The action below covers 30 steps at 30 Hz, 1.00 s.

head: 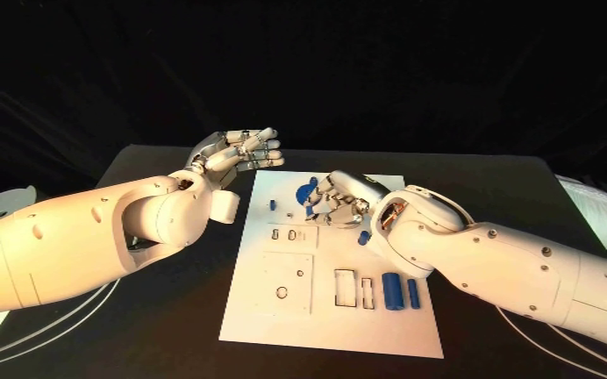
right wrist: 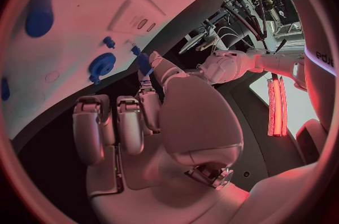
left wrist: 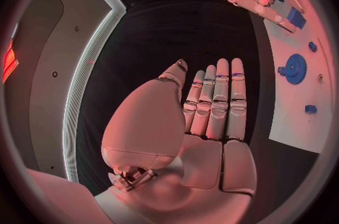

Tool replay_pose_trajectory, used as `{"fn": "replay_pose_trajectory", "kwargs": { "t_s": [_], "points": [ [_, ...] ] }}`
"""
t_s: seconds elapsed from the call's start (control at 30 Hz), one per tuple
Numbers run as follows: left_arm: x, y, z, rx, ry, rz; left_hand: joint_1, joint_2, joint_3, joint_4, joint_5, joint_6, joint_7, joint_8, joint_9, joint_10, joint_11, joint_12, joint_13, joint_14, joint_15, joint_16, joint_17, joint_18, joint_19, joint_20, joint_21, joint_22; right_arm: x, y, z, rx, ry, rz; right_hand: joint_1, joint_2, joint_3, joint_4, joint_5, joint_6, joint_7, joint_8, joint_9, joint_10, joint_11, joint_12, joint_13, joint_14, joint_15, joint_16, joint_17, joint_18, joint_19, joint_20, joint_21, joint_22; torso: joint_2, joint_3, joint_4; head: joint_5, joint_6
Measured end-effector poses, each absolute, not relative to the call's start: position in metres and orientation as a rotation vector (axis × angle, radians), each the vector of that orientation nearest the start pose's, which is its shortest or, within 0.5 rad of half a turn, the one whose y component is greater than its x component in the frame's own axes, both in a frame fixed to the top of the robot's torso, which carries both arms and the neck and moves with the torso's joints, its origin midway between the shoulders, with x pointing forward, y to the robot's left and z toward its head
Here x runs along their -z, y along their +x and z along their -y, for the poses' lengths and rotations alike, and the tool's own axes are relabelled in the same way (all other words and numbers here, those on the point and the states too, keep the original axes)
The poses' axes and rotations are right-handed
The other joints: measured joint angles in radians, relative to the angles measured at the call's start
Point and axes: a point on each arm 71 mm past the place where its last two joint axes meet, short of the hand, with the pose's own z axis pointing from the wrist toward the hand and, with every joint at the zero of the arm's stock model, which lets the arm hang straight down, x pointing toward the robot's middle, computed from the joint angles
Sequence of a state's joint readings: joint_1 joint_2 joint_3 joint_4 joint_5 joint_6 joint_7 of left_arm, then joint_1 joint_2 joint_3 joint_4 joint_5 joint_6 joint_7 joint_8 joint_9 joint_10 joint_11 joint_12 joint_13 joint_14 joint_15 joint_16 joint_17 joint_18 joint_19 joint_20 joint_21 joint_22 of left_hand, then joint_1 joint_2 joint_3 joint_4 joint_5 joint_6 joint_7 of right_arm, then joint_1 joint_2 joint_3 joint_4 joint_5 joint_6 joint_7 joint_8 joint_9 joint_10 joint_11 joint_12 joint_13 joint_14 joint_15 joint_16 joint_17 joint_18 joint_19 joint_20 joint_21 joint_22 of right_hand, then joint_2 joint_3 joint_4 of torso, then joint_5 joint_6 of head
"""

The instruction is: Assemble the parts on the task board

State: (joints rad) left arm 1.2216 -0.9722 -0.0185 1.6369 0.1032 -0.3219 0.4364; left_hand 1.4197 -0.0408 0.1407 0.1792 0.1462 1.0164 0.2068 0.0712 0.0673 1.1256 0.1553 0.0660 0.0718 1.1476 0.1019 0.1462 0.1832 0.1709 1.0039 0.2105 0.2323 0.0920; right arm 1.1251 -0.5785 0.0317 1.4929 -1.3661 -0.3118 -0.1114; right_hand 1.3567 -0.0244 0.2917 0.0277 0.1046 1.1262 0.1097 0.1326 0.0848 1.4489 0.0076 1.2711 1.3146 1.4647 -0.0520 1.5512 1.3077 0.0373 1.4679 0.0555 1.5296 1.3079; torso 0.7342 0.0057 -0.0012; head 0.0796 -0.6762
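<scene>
Fingers of the silver right hand (head: 339,201), at the head view's centre, are pinching a small blue peg-shaped part (right wrist: 144,64) above the white rectangular task board (head: 332,318). The silver left hand (head: 240,153), upper left of centre, is hovering with fingers apart, holding nothing. Seating the part probably needs it upright, lowered slowly beside the blue gear (left wrist: 293,69).

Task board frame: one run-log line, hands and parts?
left hand: open, off task board | right hand: pinches blue part over board | blue gear: on board
</scene>
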Motion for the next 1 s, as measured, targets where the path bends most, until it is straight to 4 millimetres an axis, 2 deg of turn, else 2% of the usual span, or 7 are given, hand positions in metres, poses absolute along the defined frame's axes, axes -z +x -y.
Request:
{"fn": "replay_pose_trajectory", "kwargs": {
  "t_s": [0.1, 0.37, 0.63, 1.0],
  "points": [
    [0.151, 0.475, -0.244, 1.583, -1.2, -1.293, 0.0, 0.0, 0.0, 0.0, 0.0, 0.0, 0.0, 0.0, 0.0, 0.0, 0.0, 0.0, 0.0, 0.0, 0.0, 0.0, 0.0, 0.0, 0.0, 0.0, 0.0, -0.001, 0.196, 0.468, 0.063, -0.934, -0.14, -1.704, 0.0, 0.0, 0.0, 0.0, 0.0, 0.0, 0.0, -0.002, 0.0, 0.0, 0.0, 0.0, 0.0, 0.0, 0.0, 0.0, 0.0, 0.0, 0.0, 0.0, 0.0, 0.0, 0.0, -0.0016, 0.0009, 0.002, -0.004],
    [0.152, 0.477, -0.241, 1.586, -1.2, -1.294, 0.0, 0.0, 0.0, 0.0, 0.0, 0.0, 0.0, 0.0, 0.0, 0.0, 0.0, 0.0, 0.0, 0.0, 0.0, 0.0, 0.0, 0.0, 0.0, 0.0, 0.0, -0.001, 0.209, 0.464, 0.046, -0.875, -0.191, -1.741, 0.0, 0.0, 0.0, 0.0, 0.008, 0.0, 0.0, -0.009, 0.0, 0.0, 0.0, 0.0, 0.0, 0.0, 0.0, 0.0, 0.0, 0.0, 0.0, 0.0, 0.0, 0.0, 0.0, -0.0016, 0.0004, 0.011, -0.013],
    [0.152, 0.477, -0.24, 1.589, -1.2, -1.296, 0.0, 0.0, 0.0, 0.0, 0.0, 0.0, 0.0, 0.0, 0.0, 0.0, 0.0, 0.0, 0.0, 0.0, 0.0, 0.0, 0.0, 0.0, 0.0, 0.0, 0.0, -0.001, 0.216, 0.466, 0.044, -0.815, -0.216, -1.766, 0.0, 0.0, 0.0, 0.0, 0.008, -0.002, -0.002, -0.009, 0.0, -0.002, 0.002, -0.003, 0.0, 0.0, 0.0, 0.0, 0.0, 0.0, 0.0, 0.0, 0.0, 0.0, 0.0, -0.001, -0.0013, 0.019, -0.021],
    [0.152, 0.476, -0.238, 1.594, -1.2, -1.298, 0.0, 0.0, 0.0, 0.0, 0.0, 0.0, 0.0, 0.0, 0.0, 0.0, 0.0, 0.0, 0.0, 0.0, 0.0, 0.0, 0.001, 0.0, 0.0, 0.0, 0.0, 0.0, 0.22, 0.468, 0.04, -0.787, -0.236, -1.777, 0.0, -0.001, 0.0, 0.0, 0.008, -0.004, -0.004, -0.009, 0.0, -0.002, 0.002, -0.005, 0.001, 0.0, 0.0, 0.0, 0.0, 0.0, 0.0, 0.0, 0.0, 0.0, 0.0, -0.0004, -0.0007, 0.021, -0.027]
  ]
}}
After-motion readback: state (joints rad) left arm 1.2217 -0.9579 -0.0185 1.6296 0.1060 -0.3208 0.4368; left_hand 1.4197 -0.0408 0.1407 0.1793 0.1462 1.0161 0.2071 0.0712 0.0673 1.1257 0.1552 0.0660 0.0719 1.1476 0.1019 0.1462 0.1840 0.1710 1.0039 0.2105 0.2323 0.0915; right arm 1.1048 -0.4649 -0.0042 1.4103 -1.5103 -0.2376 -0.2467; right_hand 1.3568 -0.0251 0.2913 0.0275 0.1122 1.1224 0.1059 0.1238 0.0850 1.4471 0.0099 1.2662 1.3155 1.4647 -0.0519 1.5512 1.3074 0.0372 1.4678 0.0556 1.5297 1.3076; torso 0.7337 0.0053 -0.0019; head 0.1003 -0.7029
